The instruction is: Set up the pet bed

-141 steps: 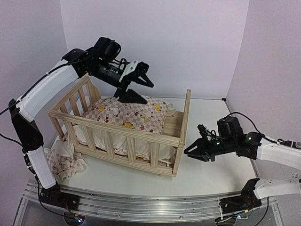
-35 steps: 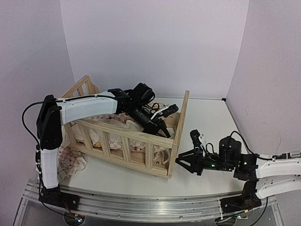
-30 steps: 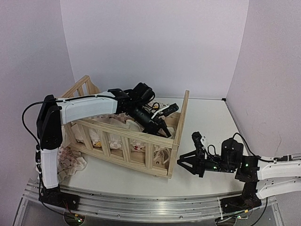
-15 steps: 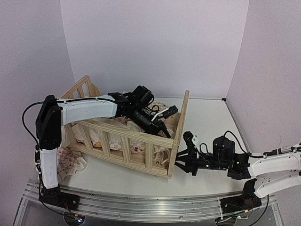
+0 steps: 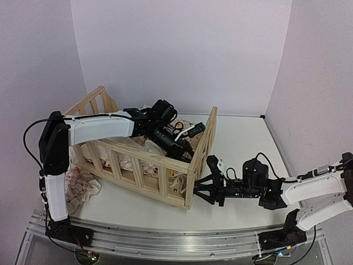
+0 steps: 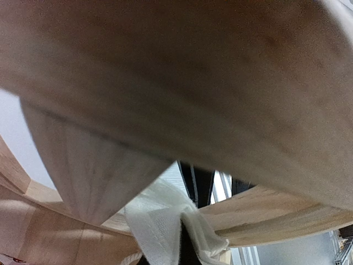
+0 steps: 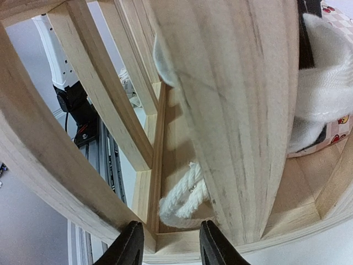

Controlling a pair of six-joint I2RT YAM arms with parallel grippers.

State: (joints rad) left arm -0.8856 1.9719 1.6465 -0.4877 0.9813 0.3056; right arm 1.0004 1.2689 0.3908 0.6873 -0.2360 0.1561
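The frame (image 5: 199,150) stands on the left half of the table (image 5: 242,138), set at a slant to the table's edge. The cushion (image 7: 325,91) lies inside it, rumpled and low, its checks showing between the slats. The left gripper (image 5: 185,148) reaches down inside the frame at its right end. Its jaws are clenched, and white fabric bunches right at the tips in the wrist view; I cannot tell whether that fabric is pinched. The right gripper (image 5: 199,190) lies low at the foot of the near right corner post, its jaws parted and holding nothing. A tie string (image 7: 182,196) curls on the frame's floor just ahead of it. A patterned cloth (image 5: 80,185) lies beside the frame's left end.
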